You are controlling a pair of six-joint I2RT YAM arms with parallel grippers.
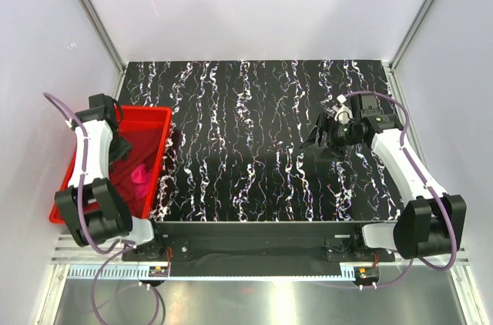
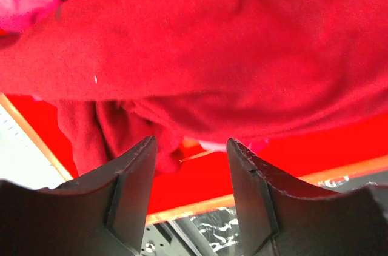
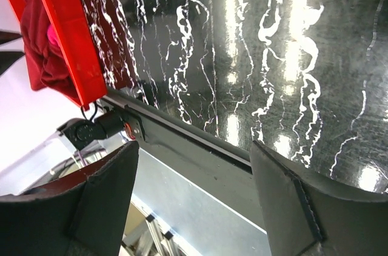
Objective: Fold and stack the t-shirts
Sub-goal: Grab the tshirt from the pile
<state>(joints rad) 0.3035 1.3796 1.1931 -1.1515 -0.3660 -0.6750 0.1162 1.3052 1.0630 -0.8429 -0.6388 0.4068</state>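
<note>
The left arm [image 1: 88,155] is reaching down into the red bin [image 1: 162,149], where a pink shirt [image 1: 140,177] is lying, while the right arm [image 1: 400,159] is hovering over the black marbled table [image 1: 246,125].

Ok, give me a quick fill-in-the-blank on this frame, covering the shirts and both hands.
1. The crimson t-shirt and the pink t-shirt both lie in a bin coloured ___.
2. The hand reaching into that bin is the ___ one.
3. The right hand hovers over the table, open, holding ___.
Missing words: red; left; nothing.
</note>
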